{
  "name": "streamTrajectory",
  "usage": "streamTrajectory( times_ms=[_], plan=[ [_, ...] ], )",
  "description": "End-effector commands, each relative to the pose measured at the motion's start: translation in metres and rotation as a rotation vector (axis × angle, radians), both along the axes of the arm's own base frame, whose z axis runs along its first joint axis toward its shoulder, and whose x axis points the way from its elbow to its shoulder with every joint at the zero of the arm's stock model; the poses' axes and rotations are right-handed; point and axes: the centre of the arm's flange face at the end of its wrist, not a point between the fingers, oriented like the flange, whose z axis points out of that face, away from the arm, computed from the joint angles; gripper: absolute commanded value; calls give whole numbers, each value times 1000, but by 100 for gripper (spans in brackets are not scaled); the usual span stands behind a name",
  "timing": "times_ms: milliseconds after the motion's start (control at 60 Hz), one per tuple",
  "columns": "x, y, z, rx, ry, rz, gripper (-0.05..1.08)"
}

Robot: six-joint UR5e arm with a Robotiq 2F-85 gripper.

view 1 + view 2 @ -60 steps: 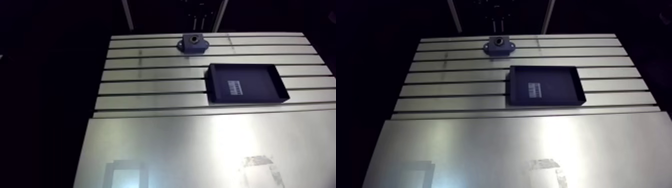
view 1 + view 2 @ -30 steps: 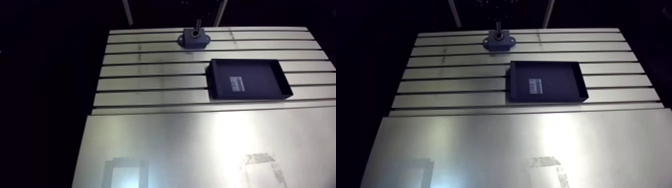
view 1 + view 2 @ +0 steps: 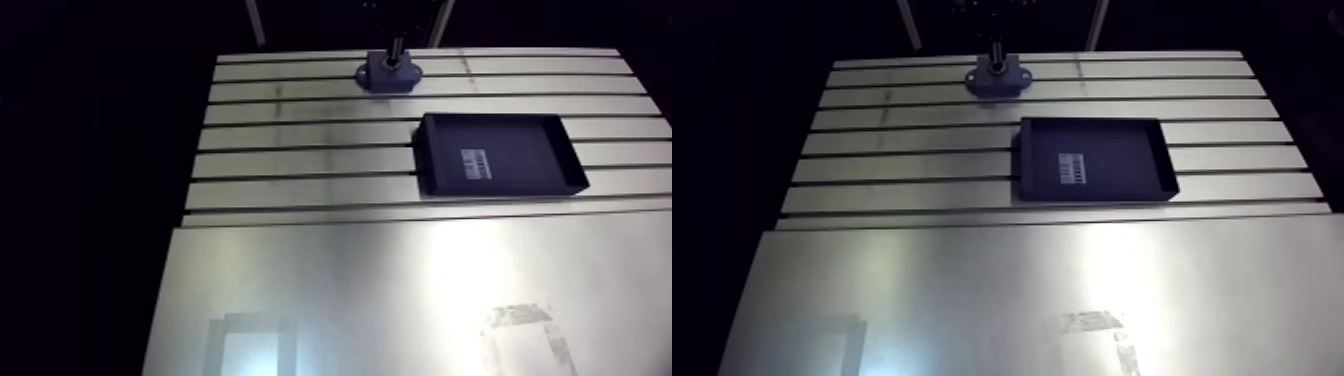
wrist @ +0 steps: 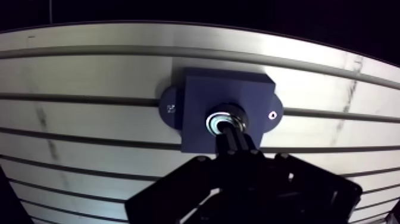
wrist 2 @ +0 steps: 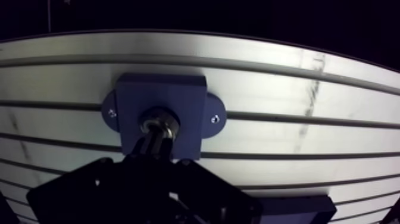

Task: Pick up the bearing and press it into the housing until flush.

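1. In the arm view, the black tray (image 3: 530,150) lay nearest you on the table (image 3: 300,140), well apart from the work.
2. Beyond it, your pincer (image 4: 230,134) had its fingers closed together with nothing held between them, and the tips rested on the bearing (image 4: 215,121).
3. The bearing sat in the bore of the dark blue housing (image 4: 202,95), near the table's far edge. You were probably at the pressing step.
4. You could not tell whether it sat flush. The next move likely called for a straight, centred push.
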Motion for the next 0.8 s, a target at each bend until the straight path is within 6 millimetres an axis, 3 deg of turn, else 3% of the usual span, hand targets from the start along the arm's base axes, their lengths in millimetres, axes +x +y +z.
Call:
streamTrajectory(
  times_ms=[17, 800],
  plan=[
    [0, 0, -1, 1, -1, 0, 108],
    [-2, 1, -7, 2, 2, 2, 108]
  ],
)
